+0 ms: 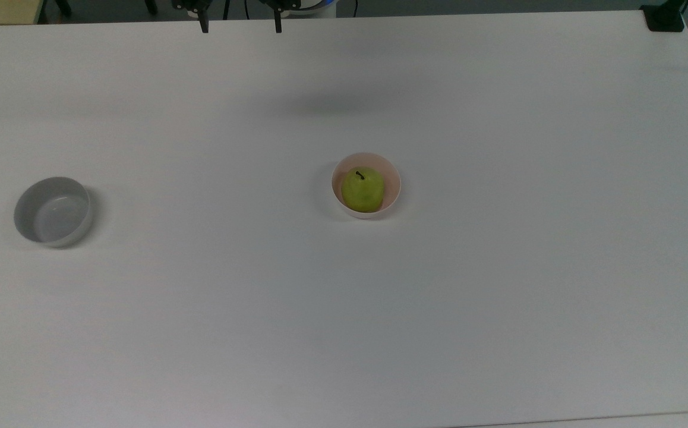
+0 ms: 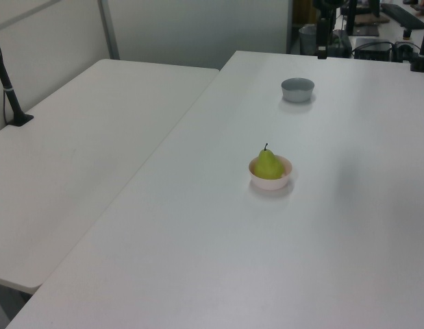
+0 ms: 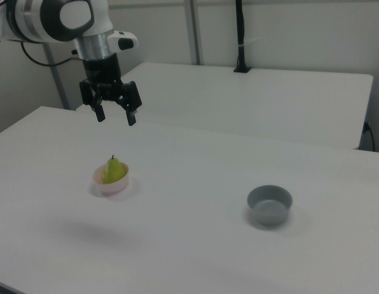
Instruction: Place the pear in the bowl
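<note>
Inside the small pale pink bowl [image 1: 394, 188] sits the yellow-green pear [image 1: 363, 189], upright; our tool [image 3: 115, 116] hangs released above the white worktop [image 1: 498, 267], so we should simply stay clear.

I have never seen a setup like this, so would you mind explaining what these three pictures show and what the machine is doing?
The machine is a robot arm that ends in a two-finger gripper, seen best in the right view, where it hangs in the air with its fingers spread and nothing between them. The three pictures show one moment from three cameras: the top view looks down on the white table, and the left view and right view look across it from opposite sides. On the table stand two small bowls. The pale pink bowl holds a yellow-green pear, sitting upright with its stem up. The grey bowl stands apart from it.
</note>
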You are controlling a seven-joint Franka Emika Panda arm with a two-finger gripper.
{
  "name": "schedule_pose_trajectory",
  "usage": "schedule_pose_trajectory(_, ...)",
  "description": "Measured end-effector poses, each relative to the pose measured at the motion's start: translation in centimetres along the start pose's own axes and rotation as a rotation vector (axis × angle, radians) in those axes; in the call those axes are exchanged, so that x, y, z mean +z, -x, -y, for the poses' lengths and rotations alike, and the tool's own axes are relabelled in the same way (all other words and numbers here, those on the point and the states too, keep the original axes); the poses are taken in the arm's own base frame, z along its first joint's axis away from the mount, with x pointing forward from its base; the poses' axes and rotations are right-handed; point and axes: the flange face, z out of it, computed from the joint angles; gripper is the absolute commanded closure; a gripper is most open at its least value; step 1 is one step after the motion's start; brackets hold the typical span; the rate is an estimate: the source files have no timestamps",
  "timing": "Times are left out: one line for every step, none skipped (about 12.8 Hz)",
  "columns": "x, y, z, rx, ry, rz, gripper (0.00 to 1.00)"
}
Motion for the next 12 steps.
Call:
schedule_pose_trajectory(0.0,0.0,0.0,0.000,0.000,0.001,0.00)
schedule_pose_trajectory(0.1,-0.1,0.0,-0.001,0.000,0.002,0.00)
schedule_pose_trajectory(0.2,-0.1,0.1,-0.002,0.000,0.003,0.00)
schedule_pose_trajectory(0.2,-0.1,0.1,-0.003,0.000,0.004,0.00)
schedule_pose_trajectory(0.2,-0.1,0.1,-0.004,0.007,0.004,0.00)
schedule_pose_trajectory(0.2,-0.2,0.1,0.002,0.011,-0.002,0.00)
schedule_pose_trajectory(0.0,-0.5,0.0,0.030,0.016,-0.022,0.00)
schedule_pose_trajectory(0.1,-0.6,0.0,0.056,0.019,-0.027,0.00)
schedule_pose_trajectory(0.3,-0.8,0.1,0.099,0.031,-0.026,0.00)
schedule_pose_trajectory(0.5,-0.9,0.2,0.126,0.041,-0.023,0.00)
schedule_pose_trajectory(0.8,-1.0,0.3,0.149,0.051,-0.019,0.00)
schedule_pose_trajectory(1.0,-1.2,0.3,0.160,0.053,-0.015,0.00)
